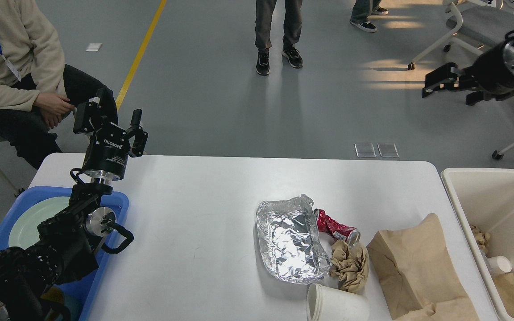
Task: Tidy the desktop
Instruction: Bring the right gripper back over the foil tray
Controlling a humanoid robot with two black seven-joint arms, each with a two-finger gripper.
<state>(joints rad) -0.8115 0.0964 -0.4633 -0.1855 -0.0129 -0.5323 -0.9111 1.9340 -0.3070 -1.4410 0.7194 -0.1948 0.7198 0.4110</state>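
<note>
Foil tray (290,243), crushed can (336,228), paper bag (415,267) on desktop (203,214)

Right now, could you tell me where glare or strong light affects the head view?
Head view: the foil tray throws bright glare; warm sunlight patches the floor under the chair at upper right; the desktop is evenly lit, with soft shadows.

Open room was found across the desktop (194,232) centre and left. The right part was crowded by foil tray (289,240), crushed can (336,229), paper bag (413,267) and cup (336,305).
</note>
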